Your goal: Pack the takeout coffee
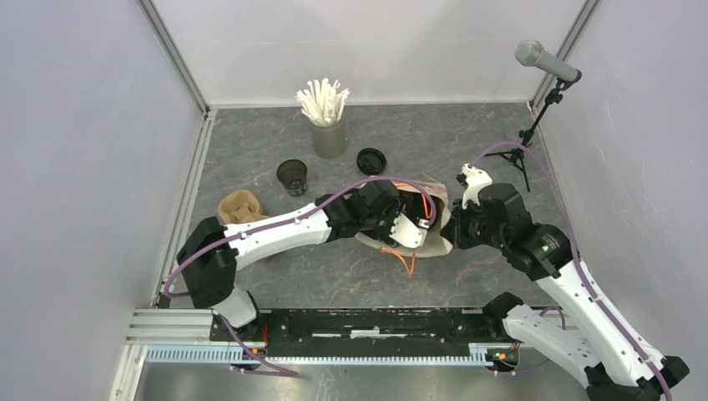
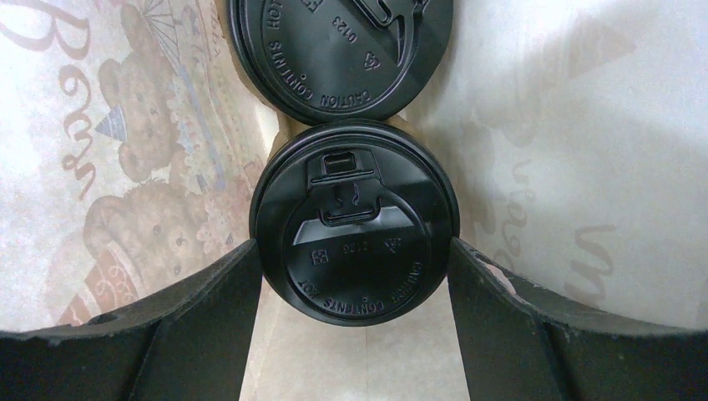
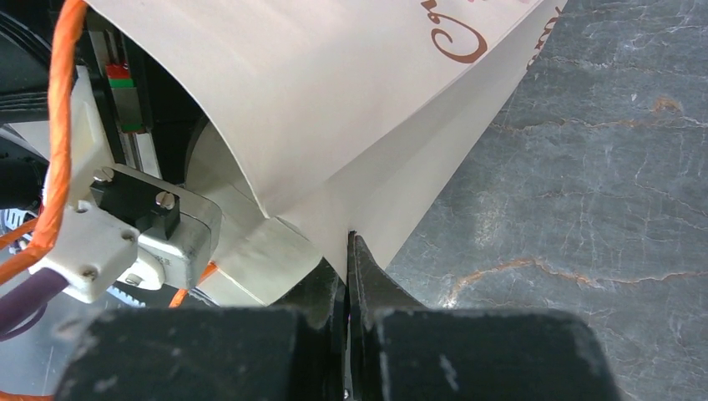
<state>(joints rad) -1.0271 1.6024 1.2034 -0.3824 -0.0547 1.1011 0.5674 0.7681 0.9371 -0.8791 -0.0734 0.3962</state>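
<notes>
While the right gripper (image 3: pixel 348 244) pinches the paper bag (image 3: pixel 334 109) by its edge, jaws fully closed on the paper, the left gripper (image 2: pixel 355 251) is inside the bag mouth. Left jaws are spread wide and sit against both sides of a lidded cup (image 2: pixel 355 213), just under the lid rim. That reads as a grip, not a gap.

Cup axis runs straight along the left wrist view, lid facing the camera, so it's square to the jaws. Key relation: a second lidded cup (image 2: pixel 342 50) sits directly beyond it, rims touching or nearly so; can't tell which. Bag walls are close on both sides of the fingers.

My guess at the next move: let go and pull straight back. The risk is a finger catching the lid rim or snagging the bag wall.

Out on the table: open cup (image 1: pixel 292 177), loose lid (image 1: pixel 371 160), straw cup (image 1: pixel 329 138), carrier (image 1: pixel 240 206). All but the lid, which is close behind the bag, are well apart from the bag, and all are nearer the left arm.
</notes>
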